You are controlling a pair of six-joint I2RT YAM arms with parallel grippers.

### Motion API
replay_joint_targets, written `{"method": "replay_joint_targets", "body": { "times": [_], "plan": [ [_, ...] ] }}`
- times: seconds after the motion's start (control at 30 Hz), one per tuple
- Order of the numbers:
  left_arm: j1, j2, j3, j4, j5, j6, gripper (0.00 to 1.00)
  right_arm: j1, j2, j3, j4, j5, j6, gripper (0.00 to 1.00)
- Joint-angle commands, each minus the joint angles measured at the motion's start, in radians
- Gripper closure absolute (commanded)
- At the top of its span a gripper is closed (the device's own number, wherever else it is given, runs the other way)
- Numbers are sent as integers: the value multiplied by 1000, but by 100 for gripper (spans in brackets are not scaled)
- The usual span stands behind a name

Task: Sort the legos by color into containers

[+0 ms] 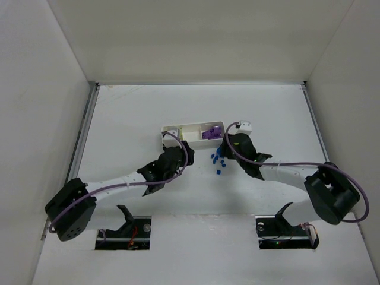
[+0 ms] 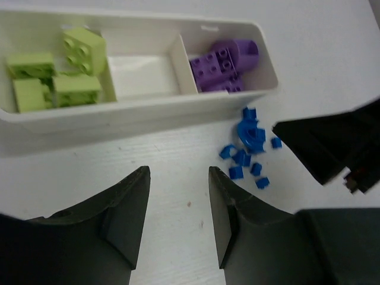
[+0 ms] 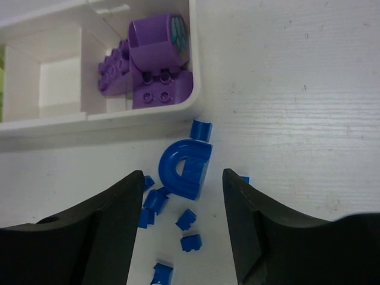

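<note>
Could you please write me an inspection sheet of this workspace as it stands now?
Surface: white table, lightly scuffed; blue legos loose beside the tray.
Job's things: white tray holds green legos in one end compartment, purple legos in the other; middle compartment empty.
Clutter: nothing seen.
Grippers: left gripper open, empty; right gripper open, above the blue legos.
Cables: purple cables run along both arms.
Surroundings: white walls on three sides.

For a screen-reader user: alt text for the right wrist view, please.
Small blue bricks lie loose on the table beside a white tray, the biggest between the open fingers of the right tool. The tray's end compartment holds purple bricks; the next is empty.
</note>
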Motion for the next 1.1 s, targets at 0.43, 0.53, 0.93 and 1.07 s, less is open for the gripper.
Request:
{"method": "replay_joint_targets", "body": {
  "times": [0.43, 0.53, 0.93, 1.07],
  "plan": [
    [-52, 109, -47, 209, 68, -13, 56, 20, 166, 96, -16, -2, 51, 52],
    [-54, 124, -61, 224, 81, -21, 56, 23, 177, 95, -19, 36, 60, 55],
    [-45, 81, -83, 234, 104, -21, 56, 26, 255, 132, -27, 76, 102, 76],
    [-40, 81, -89, 238, 105, -29, 56, 57, 183, 101, -33, 122, 111, 82]
  ]
}}
